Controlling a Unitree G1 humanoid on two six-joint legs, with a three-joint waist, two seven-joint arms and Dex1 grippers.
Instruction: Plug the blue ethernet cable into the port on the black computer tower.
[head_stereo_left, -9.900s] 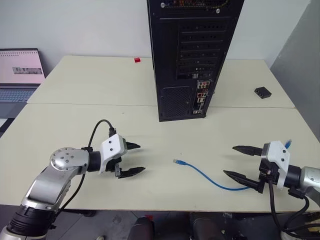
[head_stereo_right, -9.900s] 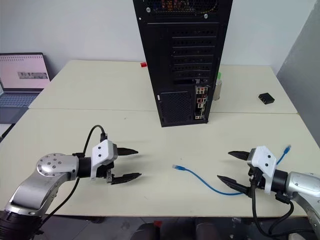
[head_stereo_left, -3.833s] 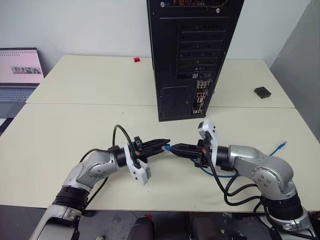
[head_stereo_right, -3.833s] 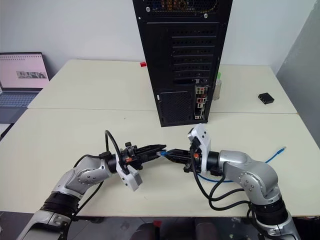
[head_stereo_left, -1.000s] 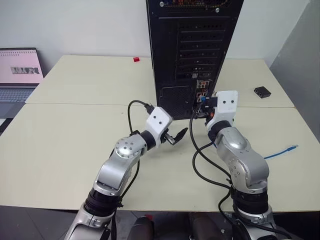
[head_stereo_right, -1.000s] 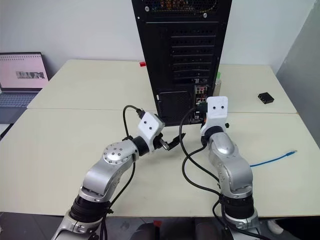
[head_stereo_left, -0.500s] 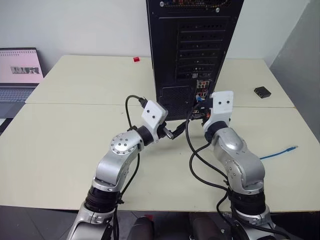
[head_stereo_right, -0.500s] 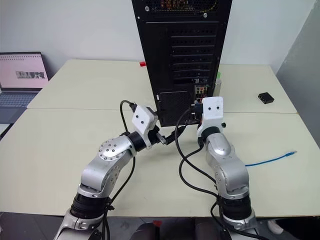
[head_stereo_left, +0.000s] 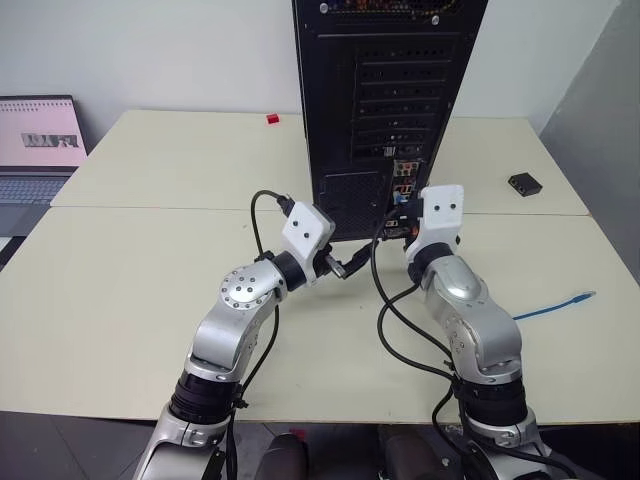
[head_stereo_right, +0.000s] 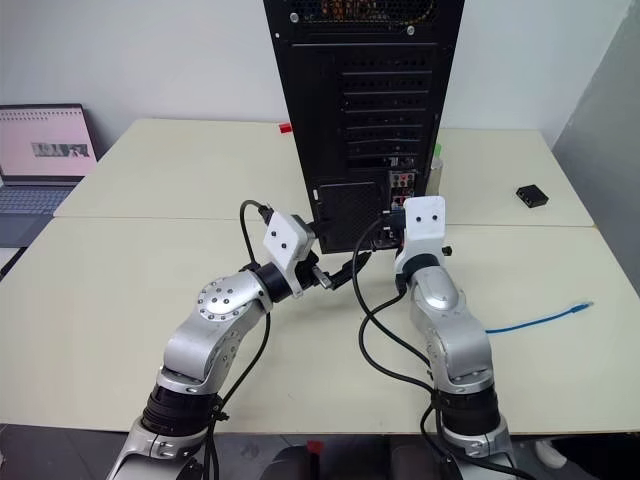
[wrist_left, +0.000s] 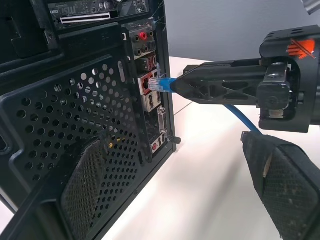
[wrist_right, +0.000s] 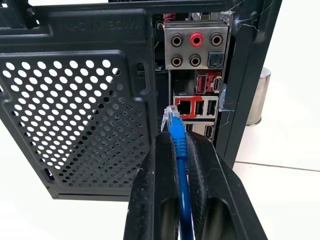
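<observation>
The black computer tower (head_stereo_left: 385, 100) stands upright at the table's middle, rear panel facing me. My right gripper (wrist_right: 176, 136) is shut on the blue ethernet cable (wrist_right: 179, 142) just behind its clear plug (wrist_right: 171, 116). The plug's tip sits close in front of the port (wrist_right: 186, 106), slightly to one side of it and outside the socket. In the left wrist view the plug (wrist_left: 161, 84) points level at the red-framed port block. The cable's tail (head_stereo_left: 550, 308) trails over the table to the right. My left gripper (head_stereo_left: 348, 266) hovers open beside the tower's lower mesh vent, holding nothing.
A laptop (head_stereo_left: 35, 150) is at the far left edge. A small black box (head_stereo_left: 524, 184) lies at the back right and a small red object (head_stereo_left: 273, 120) behind the tower's left. A metal can (wrist_right: 257, 97) stands behind the tower. Black robot cables (head_stereo_left: 390, 300) loop between my arms.
The cable first lay loose on the table; my right gripper now holds its plug at the tower's ports. Over the last second the left gripper stayed still beside the tower; the right barely moved.
</observation>
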